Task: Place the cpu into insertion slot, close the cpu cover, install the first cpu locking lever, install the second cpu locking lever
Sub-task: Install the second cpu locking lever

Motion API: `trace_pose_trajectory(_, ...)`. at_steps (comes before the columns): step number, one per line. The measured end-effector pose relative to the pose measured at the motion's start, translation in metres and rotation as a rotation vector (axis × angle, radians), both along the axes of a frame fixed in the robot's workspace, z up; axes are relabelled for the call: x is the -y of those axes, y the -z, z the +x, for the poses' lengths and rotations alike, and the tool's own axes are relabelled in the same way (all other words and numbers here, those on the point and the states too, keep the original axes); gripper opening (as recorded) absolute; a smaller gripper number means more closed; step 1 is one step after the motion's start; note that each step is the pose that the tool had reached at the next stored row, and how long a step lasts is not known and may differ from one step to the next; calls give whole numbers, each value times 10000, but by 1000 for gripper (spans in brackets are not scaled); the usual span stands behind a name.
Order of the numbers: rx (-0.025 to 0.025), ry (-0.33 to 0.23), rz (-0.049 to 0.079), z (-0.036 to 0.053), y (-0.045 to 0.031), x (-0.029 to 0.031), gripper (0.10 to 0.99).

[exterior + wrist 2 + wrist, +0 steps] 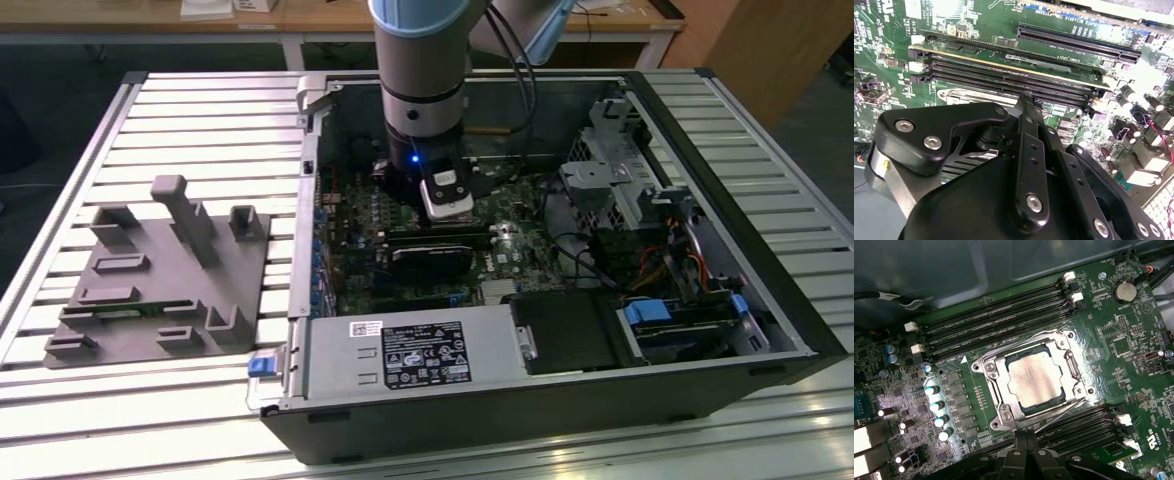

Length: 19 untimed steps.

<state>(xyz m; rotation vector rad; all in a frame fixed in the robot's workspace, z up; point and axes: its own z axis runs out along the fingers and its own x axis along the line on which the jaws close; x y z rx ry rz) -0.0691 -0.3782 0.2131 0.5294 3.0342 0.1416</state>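
Gripper (1026,452) fingers pressed together, nothing between, poised just beside socket edge. Beyond: cpu (1033,378) seated in insertion slot (985,368), cpu cover (1070,362) down around it, thin levers (1064,412) along frame sides. Memory slots (994,322) flank both sides, little free room. Exterior view: arm (423,90) inside open computer case (747,200); grey fixture (160,275) well apart on slatted table (80,400).

This looks like a robotics lab or assembly workshop. An opened desktop computer case (561,300) lies on its side on a table (80,190) built from ribbed aluminium profiles, with a grey moulded parts fixture (154,275) beside it. A pale blue and grey robot arm (424,70) reaches down into the case. Wooden workbenches (160,20) stand behind, on a dark floor.
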Motion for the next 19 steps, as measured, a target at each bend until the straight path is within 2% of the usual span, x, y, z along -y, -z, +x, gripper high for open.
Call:
trace_pose_trajectory(2, -1, 0, 9, -1, 0, 2, 106)
trace_pose_trajectory(6, 0, 0, 104, 0, 0, 29, 106)
trace_pose_trajectory(11, -1, 0, 529, -7, 16, 68, 106)
trace_pose_trajectory(16, 0, 1, 761, -29, 46, 121, 106)
trace_pose_trajectory(19, -1, 0, 920, -63, 64, 131, 106)
